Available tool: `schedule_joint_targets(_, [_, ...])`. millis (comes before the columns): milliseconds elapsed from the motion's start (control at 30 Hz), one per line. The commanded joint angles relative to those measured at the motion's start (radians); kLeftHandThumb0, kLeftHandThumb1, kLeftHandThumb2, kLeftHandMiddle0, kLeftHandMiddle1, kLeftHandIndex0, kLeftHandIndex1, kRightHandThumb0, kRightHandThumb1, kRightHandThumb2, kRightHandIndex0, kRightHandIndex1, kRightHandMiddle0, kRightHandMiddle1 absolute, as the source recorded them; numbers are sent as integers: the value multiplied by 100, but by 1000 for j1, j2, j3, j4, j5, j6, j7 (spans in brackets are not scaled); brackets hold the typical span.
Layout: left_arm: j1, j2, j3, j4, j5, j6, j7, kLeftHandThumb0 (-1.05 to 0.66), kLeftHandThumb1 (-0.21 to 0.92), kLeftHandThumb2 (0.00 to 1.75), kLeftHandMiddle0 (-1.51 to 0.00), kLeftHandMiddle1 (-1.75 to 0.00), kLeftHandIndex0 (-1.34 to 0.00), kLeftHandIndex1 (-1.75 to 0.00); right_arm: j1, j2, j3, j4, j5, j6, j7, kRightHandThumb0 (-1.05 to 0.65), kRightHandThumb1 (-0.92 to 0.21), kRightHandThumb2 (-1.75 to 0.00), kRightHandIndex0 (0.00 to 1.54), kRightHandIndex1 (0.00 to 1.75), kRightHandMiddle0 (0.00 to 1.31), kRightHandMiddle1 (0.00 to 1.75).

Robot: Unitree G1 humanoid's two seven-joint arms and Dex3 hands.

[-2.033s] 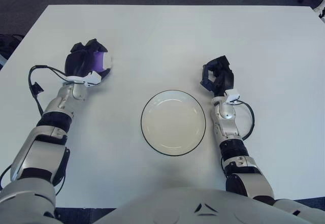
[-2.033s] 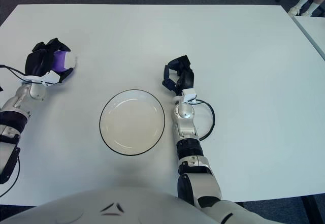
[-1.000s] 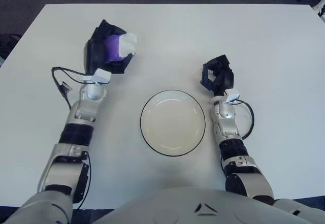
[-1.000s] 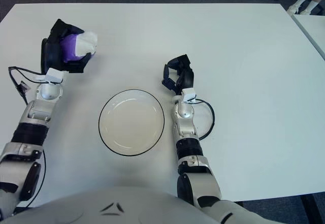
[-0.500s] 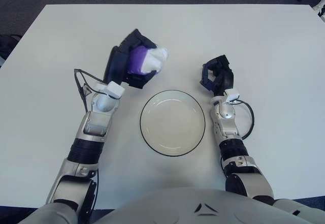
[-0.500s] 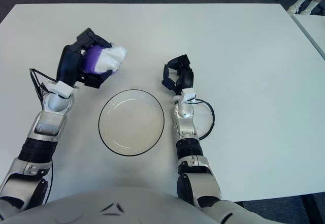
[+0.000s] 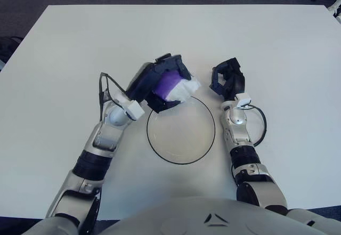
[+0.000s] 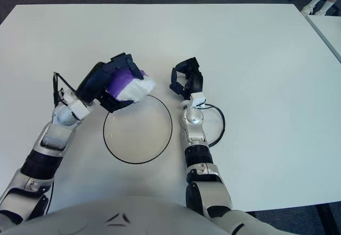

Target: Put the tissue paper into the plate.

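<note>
My left hand (image 7: pixel 160 83) is up over the far-left rim of the round white plate with the thin dark rim (image 7: pixel 184 152), its black fingers curled tight around the crumpled wad of tissue paper, purple on one side and white on the other (image 7: pixel 176 87). The tissue paper sits in my palm with its white end sticking out to the right, past my fingers, so that it overlaps the far edge of the plate. The purple part is mostly wrapped by my fingers. The wad is held clear of the plate; it is in my grip, not lying in the dish. My left forearm runs from the near left up toward the plate, with a thin black cable looping off the wrist on the left side.

The plate lies in the middle of the large white table (image 7: pixel 277 43), directly in front of me, and its bowl is bare.

My right hand (image 7: pixel 228 78) shows just to the right of the plate's far-right edge, near it but apart from it. Its black fingers are curled in on themselves and hold nothing. A dark cable loops out from the right wrist toward the right. My right forearm runs straight back toward me along the plate's right side.
</note>
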Motion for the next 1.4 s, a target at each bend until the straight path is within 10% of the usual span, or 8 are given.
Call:
schedule_joint_targets(0, [11,32,-3,-45,-49,33,-77,-11,14,159,-137,-175,-118,-175,138,15,-17,99,42,59,8,-40,-58,-99,59,139,40,175])
schedule_joint_targets(933, [14,109,-60,-121,22,25,-268,-9,18,152,-121,-175,-105,-175,165,26,24,5,7,122,-74,-40,-61,-96,64,138,39,175])
schedule_joint_targets(1133, [59,104,-72,-140,37,-8,-264,-42,36,126,-108,-175,-61,-175,178,25,35,-29,19,143,-60,-39,-61,-96,63,135,39,175])
schedule_joint_targets(1300, [73,134,-70,-150,58,-29,-282,-69,67,94,-48,-175,-16,-158,187,24,39,-64,31,193,-56,-40,-61,-96,64,134,39,175])
schedule_joint_targets(1367, [74,147,-67,-153,69,-46,-289,-79,79,85,-25,-121,-8,-114,173,21,31,-29,39,191,-59,-39,-62,-94,64,135,38,175])
